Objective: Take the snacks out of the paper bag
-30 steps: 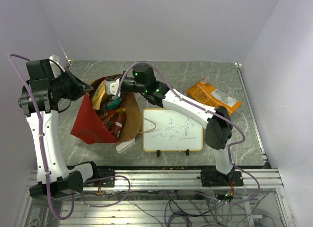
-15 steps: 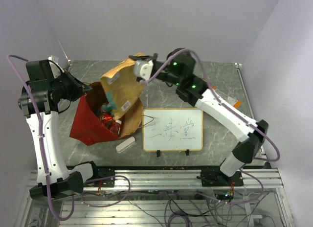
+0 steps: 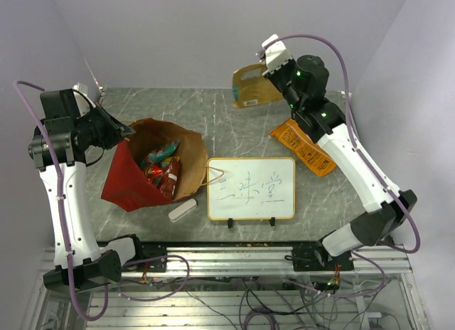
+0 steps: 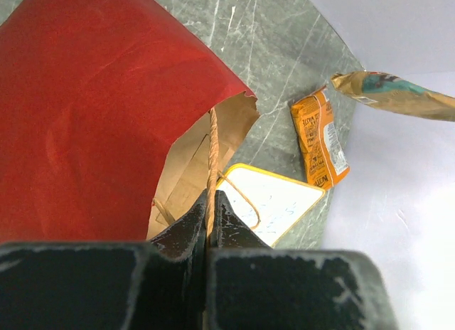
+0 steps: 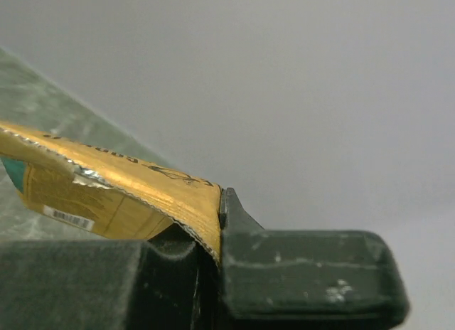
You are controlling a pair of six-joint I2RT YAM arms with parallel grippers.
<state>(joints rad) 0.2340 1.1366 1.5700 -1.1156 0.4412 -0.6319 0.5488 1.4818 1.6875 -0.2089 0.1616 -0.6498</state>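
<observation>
Above the far edge of the grey marbled table (image 3: 227,124), the right gripper (image 3: 266,67) is clamped on 1 corner of a crinkly gold-and-teal foil packet (image 3: 250,88). The packet trails leftward and downward from the fingers, clear of the surface. The left gripper (image 3: 126,131) pinches the thin twine handle (image 4: 212,148) of the red paper bag (image 3: 124,184), kraft-brown inside. Red and teal packets (image 3: 160,166) lie inside, nearer the left arm. A flat orange bag (image 3: 306,146) lies beside the framed whiteboard (image 3: 250,188).

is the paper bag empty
No, red and teal packets lie inside the open mouth of the paper bag in the top view.
</observation>
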